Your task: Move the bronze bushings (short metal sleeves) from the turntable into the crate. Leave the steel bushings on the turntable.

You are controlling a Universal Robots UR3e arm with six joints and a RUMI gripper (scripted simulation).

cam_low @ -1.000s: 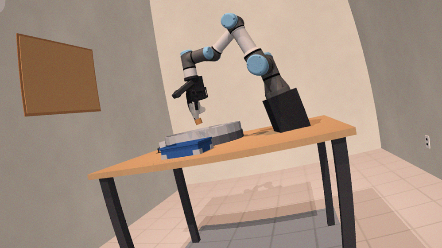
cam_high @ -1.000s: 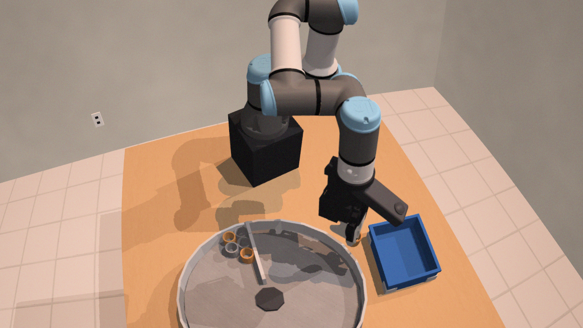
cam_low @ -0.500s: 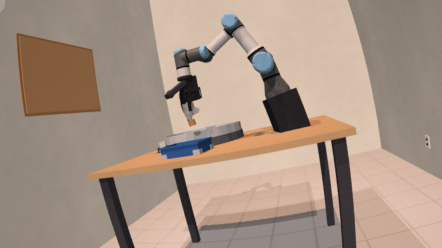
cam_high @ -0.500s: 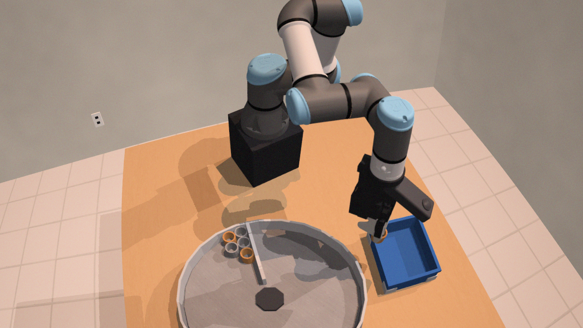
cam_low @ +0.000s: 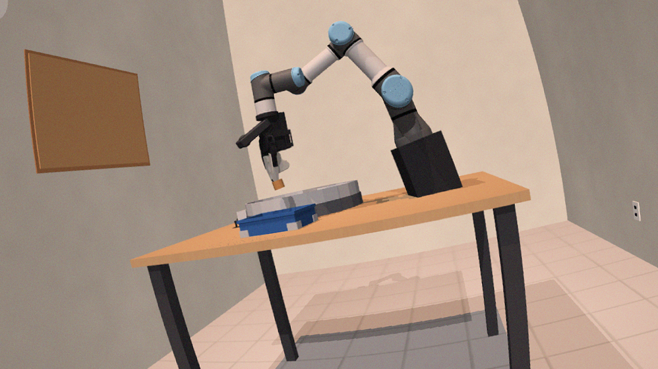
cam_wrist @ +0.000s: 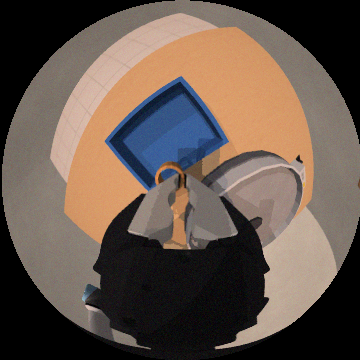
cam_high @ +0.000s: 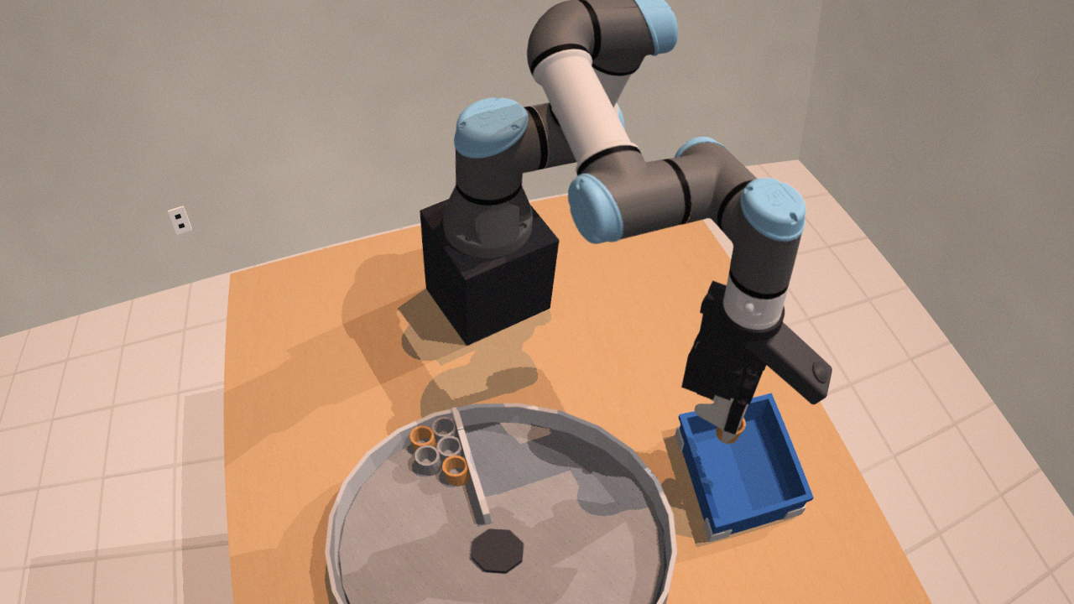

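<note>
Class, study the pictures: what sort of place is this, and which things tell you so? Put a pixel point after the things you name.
Probably a robot test room or small workshop: a jointed arm (cam_high: 586, 112) (cam_low: 367, 60) stands on a table (cam_high: 300, 337) (cam_low: 328, 232), a walled turntable (cam_high: 405, 555) (cam_low: 301, 198) (cam_wrist: 270, 200) holds metal sleeves, and a corkboard (cam_low: 86, 110) hangs on the wall.
</note>
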